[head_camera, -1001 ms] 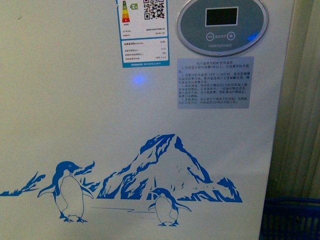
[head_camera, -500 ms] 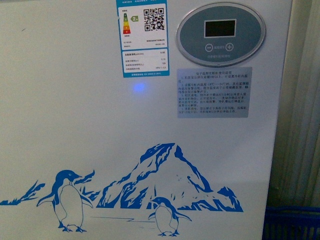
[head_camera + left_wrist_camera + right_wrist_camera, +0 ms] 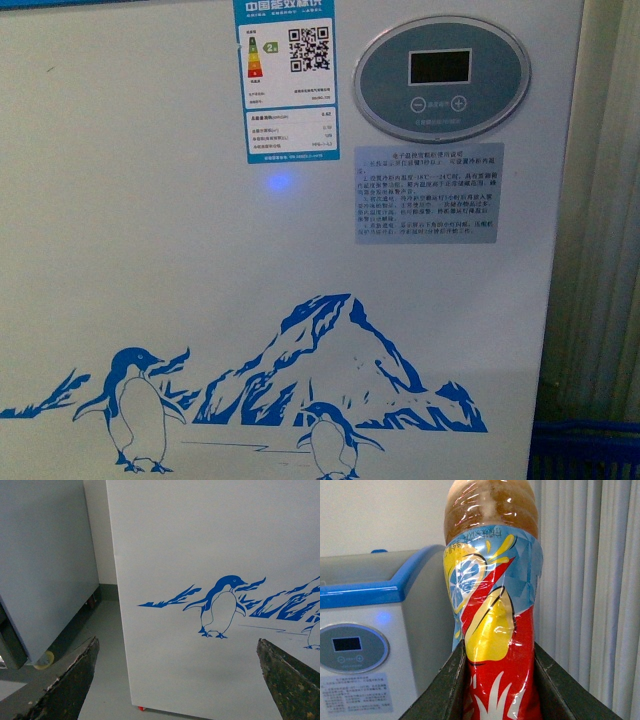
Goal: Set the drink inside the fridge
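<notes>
The fridge (image 3: 150, 300) fills the front view: a white front with a blue penguin-and-mountain decal and an oval grey display (image 3: 441, 76). No arm shows there. In the right wrist view my right gripper (image 3: 498, 652) is shut on the drink (image 3: 492, 605), an amber bottle with a red-yellow-blue label, held upright beside the fridge (image 3: 375, 635) corner with its blue rim. The bottle's cap is out of view. My left gripper (image 3: 177, 667) is open and empty, low down, facing the fridge's (image 3: 210, 555) front near its left edge.
A blue plastic basket (image 3: 585, 450) stands on the floor at the fridge's lower right. Pale curtains (image 3: 585, 580) hang to its right. A grey cabinet (image 3: 42, 565) stands left of the fridge, with a strip of grey floor (image 3: 102, 640) between them.
The front view has shifted slightly upward: the display, labels and decal now sit lower in the picture, and the top of the energy label has come into view.
</notes>
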`<state>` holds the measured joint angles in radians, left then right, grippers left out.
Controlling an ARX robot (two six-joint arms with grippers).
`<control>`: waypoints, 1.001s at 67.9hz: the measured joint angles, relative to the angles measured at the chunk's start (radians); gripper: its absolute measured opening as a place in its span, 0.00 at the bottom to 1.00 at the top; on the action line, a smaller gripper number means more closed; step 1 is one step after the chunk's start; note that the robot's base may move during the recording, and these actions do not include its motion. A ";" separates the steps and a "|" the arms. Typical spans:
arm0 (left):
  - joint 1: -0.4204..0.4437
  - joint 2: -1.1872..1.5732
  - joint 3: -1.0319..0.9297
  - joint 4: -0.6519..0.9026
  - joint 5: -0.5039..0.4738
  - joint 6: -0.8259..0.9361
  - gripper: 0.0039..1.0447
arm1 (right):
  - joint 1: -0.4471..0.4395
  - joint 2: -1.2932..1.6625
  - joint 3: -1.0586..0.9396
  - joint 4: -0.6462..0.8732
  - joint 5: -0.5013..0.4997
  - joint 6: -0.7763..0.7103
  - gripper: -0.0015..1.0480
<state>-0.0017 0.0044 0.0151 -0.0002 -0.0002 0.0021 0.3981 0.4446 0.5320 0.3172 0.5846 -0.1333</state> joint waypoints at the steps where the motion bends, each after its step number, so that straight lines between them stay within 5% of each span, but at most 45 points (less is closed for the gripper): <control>1: 0.000 0.000 0.000 0.000 0.000 0.000 0.92 | 0.002 0.000 -0.001 0.000 0.000 0.000 0.29; 68: 0.000 0.000 0.000 0.000 0.000 0.000 0.92 | 0.006 0.000 -0.007 -0.007 0.000 -0.013 0.29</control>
<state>-0.0017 0.0044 0.0151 -0.0002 0.0002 0.0025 0.4038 0.4442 0.5251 0.3103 0.5842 -0.1467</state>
